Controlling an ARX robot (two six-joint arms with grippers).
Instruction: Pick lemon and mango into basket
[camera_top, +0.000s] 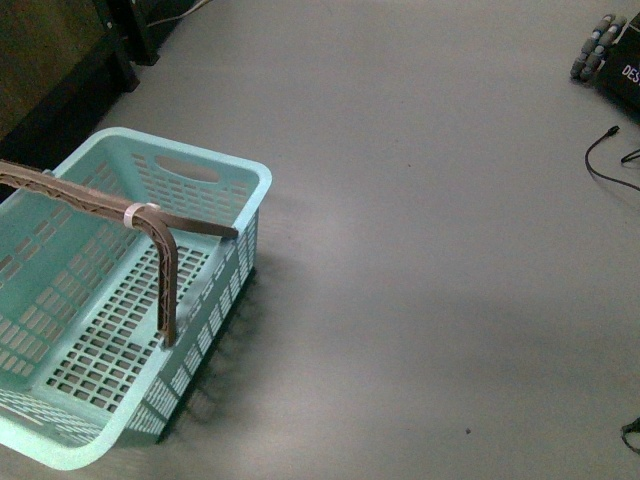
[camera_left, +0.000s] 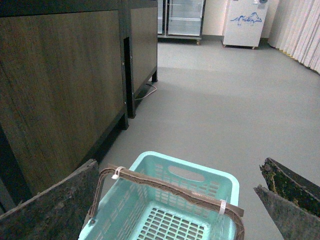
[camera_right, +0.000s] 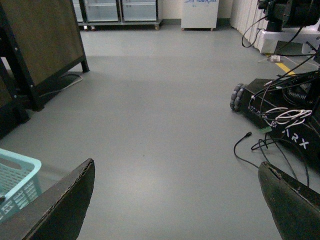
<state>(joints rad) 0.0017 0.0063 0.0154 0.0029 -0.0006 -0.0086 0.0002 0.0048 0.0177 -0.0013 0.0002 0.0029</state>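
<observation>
Sitting near left, the basket (camera_top: 225, 162) leaves grey floor (camera_top: 430, 260) open past its right rim; left gripper (camera_left: 179, 167) and right gripper (camera_right: 176, 165) gape wide

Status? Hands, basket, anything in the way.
Left hand open, empty. Right hand open, empty. Basket on floor, nothing seen inside; lemon, mango not in view. Brown handle raised across its opening.
</observation>
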